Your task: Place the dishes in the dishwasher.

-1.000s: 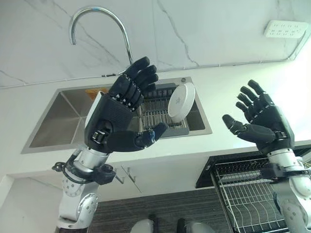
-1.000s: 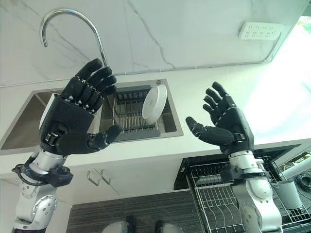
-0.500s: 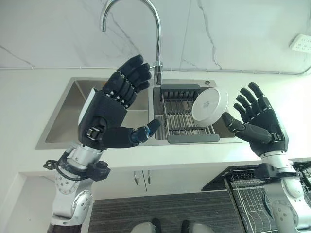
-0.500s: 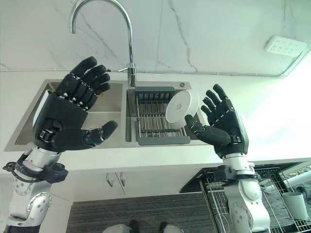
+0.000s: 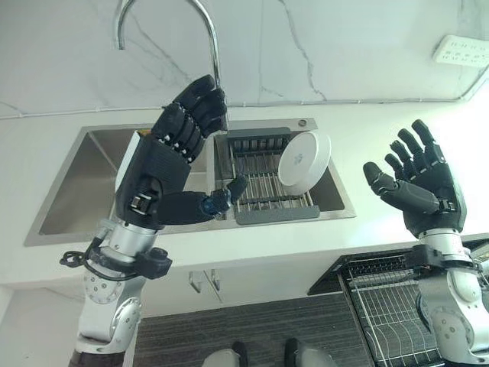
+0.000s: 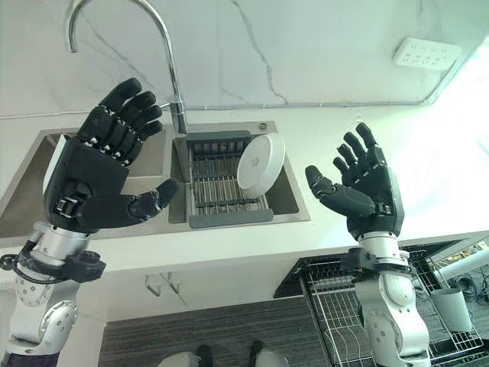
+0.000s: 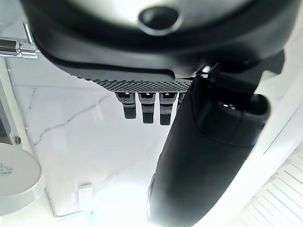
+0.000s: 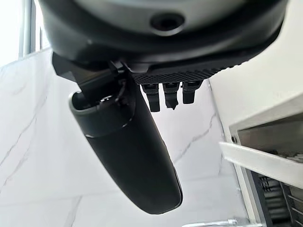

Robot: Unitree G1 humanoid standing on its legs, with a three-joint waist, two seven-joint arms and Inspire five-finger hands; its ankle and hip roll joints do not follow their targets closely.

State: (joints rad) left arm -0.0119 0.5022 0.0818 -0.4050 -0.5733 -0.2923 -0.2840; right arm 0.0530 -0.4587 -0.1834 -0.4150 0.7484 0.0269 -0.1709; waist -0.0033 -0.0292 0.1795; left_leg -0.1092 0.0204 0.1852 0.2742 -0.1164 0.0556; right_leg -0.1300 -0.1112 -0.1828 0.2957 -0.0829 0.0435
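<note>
A white plate (image 5: pixel 304 159) leans upright in a dark drain rack (image 5: pixel 263 189) in the right basin of the steel sink (image 5: pixel 80 180). My left hand (image 5: pixel 160 172) is raised in front of the sink's middle, open, palm toward me and holding nothing. My right hand (image 5: pixel 422 193) is raised over the counter to the right of the plate, also open and apart from it. The dishwasher's wire rack (image 6: pixel 336 306) is pulled out at the lower right, below the counter edge. The plate (image 7: pixel 16 182) also appears past my left hand in the left wrist view.
A tall curved faucet (image 5: pixel 208 46) rises behind the sink. A white wall socket (image 5: pixel 462 50) sits at the far right of the marble wall. A grey cup (image 6: pixel 451 306) stands by the dishwasher rack. White cabinet doors (image 5: pixel 202 281) lie under the counter.
The camera has swung, shifting the whole scene. Both hands stay raised and open. The right hand now stands farther right of the plate than half a second ago.
</note>
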